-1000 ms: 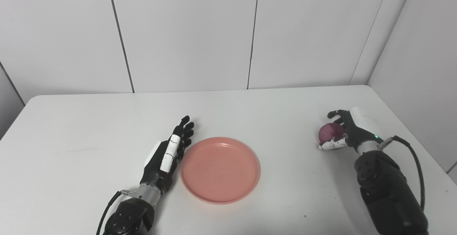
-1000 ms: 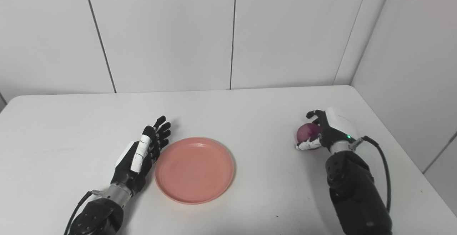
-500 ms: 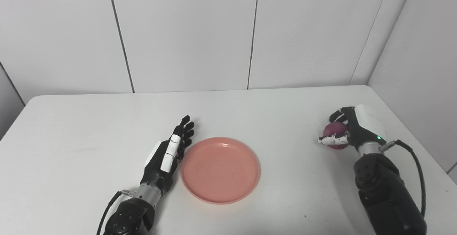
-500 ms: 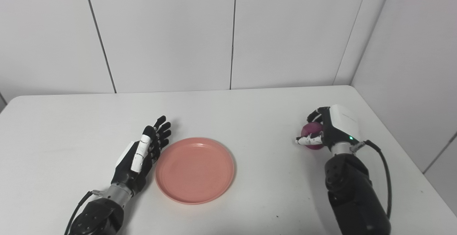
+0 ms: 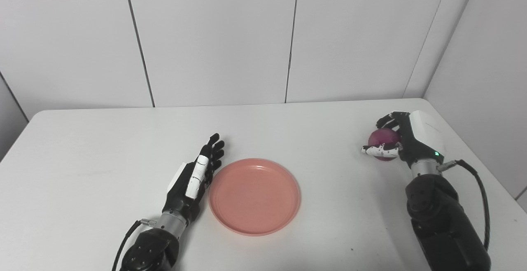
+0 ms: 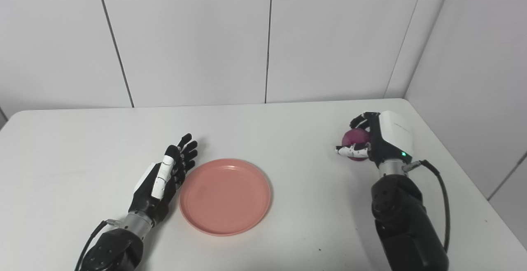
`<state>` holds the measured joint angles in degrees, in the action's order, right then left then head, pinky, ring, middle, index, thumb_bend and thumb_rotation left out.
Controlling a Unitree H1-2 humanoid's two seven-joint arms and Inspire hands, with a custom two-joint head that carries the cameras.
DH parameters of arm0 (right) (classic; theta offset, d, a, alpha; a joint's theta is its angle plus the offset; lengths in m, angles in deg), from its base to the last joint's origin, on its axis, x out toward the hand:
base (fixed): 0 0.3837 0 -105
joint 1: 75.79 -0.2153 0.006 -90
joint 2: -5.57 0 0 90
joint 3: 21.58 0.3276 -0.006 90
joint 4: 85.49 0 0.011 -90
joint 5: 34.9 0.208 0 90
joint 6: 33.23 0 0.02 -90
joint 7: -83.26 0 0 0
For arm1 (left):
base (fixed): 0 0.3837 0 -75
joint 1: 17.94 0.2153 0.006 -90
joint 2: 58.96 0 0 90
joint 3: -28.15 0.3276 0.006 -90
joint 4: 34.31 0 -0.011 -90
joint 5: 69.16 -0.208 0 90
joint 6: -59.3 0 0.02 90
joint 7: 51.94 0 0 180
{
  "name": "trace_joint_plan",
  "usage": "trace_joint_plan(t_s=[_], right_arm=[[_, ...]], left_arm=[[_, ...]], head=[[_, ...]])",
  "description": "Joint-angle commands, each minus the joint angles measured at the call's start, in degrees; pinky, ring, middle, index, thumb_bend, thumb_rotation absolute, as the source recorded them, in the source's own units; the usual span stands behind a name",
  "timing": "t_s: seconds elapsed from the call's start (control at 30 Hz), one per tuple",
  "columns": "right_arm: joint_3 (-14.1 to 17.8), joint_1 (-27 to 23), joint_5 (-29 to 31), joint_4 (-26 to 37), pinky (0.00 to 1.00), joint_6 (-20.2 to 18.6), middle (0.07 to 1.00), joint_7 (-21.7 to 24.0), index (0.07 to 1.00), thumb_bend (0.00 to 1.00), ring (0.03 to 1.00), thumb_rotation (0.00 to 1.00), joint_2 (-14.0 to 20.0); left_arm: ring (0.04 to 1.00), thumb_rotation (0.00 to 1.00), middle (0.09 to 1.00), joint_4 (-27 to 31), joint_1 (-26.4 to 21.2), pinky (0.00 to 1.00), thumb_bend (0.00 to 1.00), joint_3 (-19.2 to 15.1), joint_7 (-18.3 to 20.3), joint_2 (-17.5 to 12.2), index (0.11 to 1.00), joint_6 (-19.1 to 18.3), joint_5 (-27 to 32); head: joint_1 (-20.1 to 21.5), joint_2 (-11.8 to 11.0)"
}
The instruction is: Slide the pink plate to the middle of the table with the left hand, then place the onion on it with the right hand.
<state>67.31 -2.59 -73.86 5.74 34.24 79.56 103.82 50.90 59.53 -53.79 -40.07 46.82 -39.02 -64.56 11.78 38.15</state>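
Holding the round onion [image 5: 382, 139] at the far right, the right hand [image 5: 405, 141] wraps it. It looks smooth, maybe slippery. The left hand [image 5: 193, 178] is turned on its side, fingers apart, beside the pink plate [image 5: 254, 196].

you have a round, shallow, salmon-pink plastic plate [image 5: 254, 196] lying flat and empty on the white table, near the middle and a little toward the front edge. your small, round, dark purple-red onion [image 5: 383, 140] sits at about 2 o'clock from the plate, well apart from it, off toward the table's right side, partly hidden.
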Motion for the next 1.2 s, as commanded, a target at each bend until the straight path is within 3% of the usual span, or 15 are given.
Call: trace_joint_plan(t_s=[0.0,0.23,0.83,0.9,1.07,1.17], right_arm=[[0.4,-1.7,0.0,2.6,0.18,3.0,0.473,-2.5,0.486,0.53,0.278,0.0,0.3],[0.2,-1.7,1.4,5.5,0.17,3.5,0.473,-2.3,0.485,0.53,0.25,0.0,-2.0],[-7.2,-0.3,1.0,10.3,0.24,6.2,0.476,-0.2,0.486,0.53,0.318,0.0,-5.9],[-7.8,-0.2,1.1,10.6,0.25,6.3,0.414,0.3,0.52,0.52,0.34,0.0,-6.4],[-9.6,-0.1,0.5,10.7,0.24,8.4,0.402,0.3,0.524,0.52,0.323,0.0,-6.9],[-10.6,-0.1,0.3,11.3,0.21,8.1,0.466,1.2,0.491,0.53,0.298,0.0,-7.5]], left_arm=[[0.989,1.0,0.985,1.3,-2.2,1.0,0.81,0.1,-0.1,0.4,0.983,1.0,-0.2],[0.99,1.0,0.985,1.1,-2.3,1.0,0.81,0.1,-0.1,0.6,0.986,1.3,-0.2],[0.99,1.0,0.984,1.0,-2.3,1.0,0.8,0.1,-0.3,0.8,0.985,1.5,-0.6],[0.991,1.0,0.984,1.3,-2.3,1.0,0.8,0.1,-0.4,0.8,0.984,1.2,-0.6],[0.987,1.0,0.983,1.3,-2.3,1.0,0.8,0.4,-0.5,0.8,0.985,1.7,-1.1],[0.986,1.0,0.985,1.5,-2.2,1.0,0.8,0.3,-0.5,1.1,0.987,1.5,-1.0]], head=[[0.0,0.0],[-0.2,-0.1],[-0.4,0.1],[-0.4,0.1],[-0.7,0.4],[-1.0,0.7]])
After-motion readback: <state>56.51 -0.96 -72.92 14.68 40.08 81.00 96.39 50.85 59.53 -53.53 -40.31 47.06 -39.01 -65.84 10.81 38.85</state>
